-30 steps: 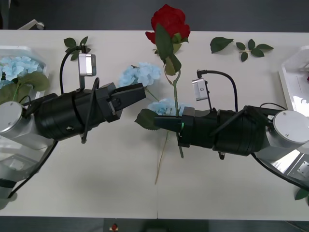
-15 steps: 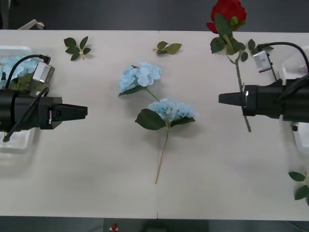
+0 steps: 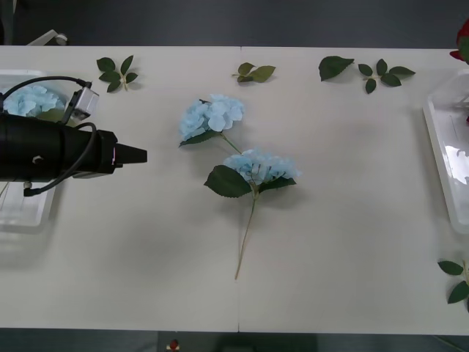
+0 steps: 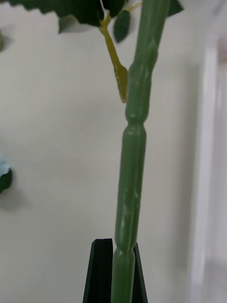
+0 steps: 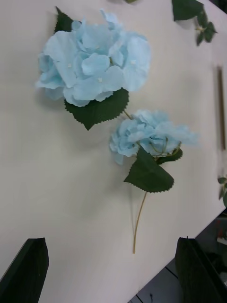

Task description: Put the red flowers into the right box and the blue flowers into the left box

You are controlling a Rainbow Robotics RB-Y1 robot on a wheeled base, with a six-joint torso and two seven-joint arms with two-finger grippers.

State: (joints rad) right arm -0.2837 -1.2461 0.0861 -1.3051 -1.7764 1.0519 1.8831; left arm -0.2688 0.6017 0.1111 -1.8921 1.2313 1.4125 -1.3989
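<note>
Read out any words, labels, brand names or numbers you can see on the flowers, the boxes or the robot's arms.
None can be read.
No print shows on the left gripper, the blue flowers, the left box or the right box.
The red flower stem in the right gripper is bare.

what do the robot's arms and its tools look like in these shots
The left arm is a matte black cylinder tapering to a narrow black tool, with a black cable looping over it to a small grey camera box. The right tool shows two flat black fingers.
</note>
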